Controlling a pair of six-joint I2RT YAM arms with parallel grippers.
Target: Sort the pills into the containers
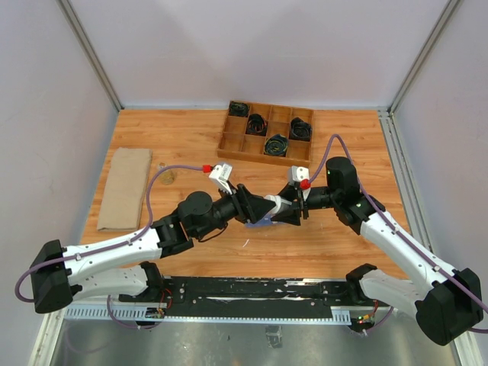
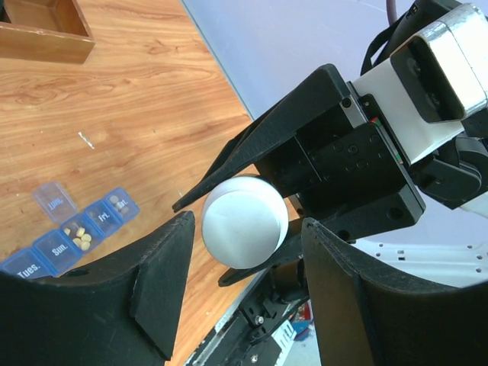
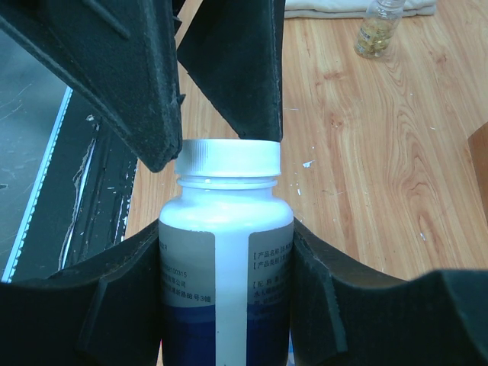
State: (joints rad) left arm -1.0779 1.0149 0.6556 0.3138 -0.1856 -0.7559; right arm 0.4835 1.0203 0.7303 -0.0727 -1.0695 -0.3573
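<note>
The light is bright and even, from above. Shadows on the table (image 1: 183,152) are small and soft. Up close, the black jaws look very dark and a bit blurry.

— Far side of the table (image 1: 183,141)?
— Wooden divided tray (image 1: 259,158), holding black cable coils (image 1: 275,143) (each in its own compartment).
— And on the left?
— Folded beige cloth (image 1: 124,188), lying flat. Just beside it, a small clear vial (image 3: 379,29) with yellowish contents.
— Anything nearer?
— A blue pill organizer and a tiny white scrap (image 1: 245,243) on the bare wood.
</note>
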